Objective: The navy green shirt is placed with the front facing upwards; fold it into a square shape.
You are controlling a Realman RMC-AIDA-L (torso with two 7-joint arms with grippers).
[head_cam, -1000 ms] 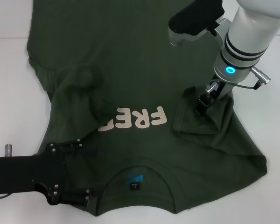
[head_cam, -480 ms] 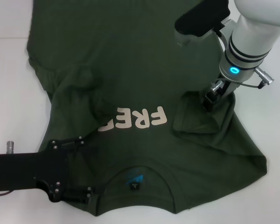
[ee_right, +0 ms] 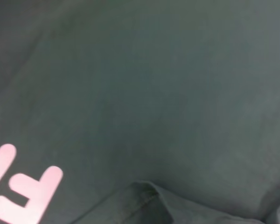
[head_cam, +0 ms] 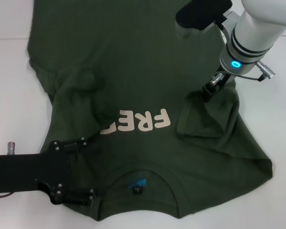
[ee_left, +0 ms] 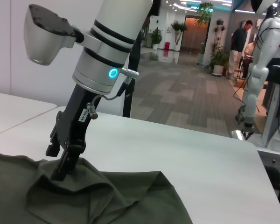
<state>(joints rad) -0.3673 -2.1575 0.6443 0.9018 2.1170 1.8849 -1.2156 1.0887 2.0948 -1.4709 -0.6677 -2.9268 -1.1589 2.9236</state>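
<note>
Since a second ago the right gripper (head_cam: 210, 89) has drawn up and back along the navy green shirt (head_cam: 133, 62), from over the middle of the folded sleeve to its far upper corner, and the left gripper (head_cam: 78, 169) has slid slightly outward along the collar-side shoulder.

That shirt lies flat on the white desk (head_cam: 9, 86), front up, collar nearest the robot and hem at the far edge of the head view, its long axis running straight away from the robot. Its cream lettering (head_cam: 136, 121) sits between the two sets of jaws. On the right arm's side the sleeve (head_cam: 205, 119) is already turned in over the body in a loose, creased flap. In the left wrist view the right gripper's jaws stand apart with their tips on the raised cloth of this flap (ee_left: 60, 175).

The left gripper sits low at the shoulder beside the collar (head_cam: 139, 186), its two black fingers (head_cam: 71, 143) spread apart astride the cloth edge, with nothing visibly pinched. The turned-in, rumpled sleeve (head_cam: 52, 78) lies beyond those jaws, away from the robot, so the left arm is nearer for that fold.
</note>
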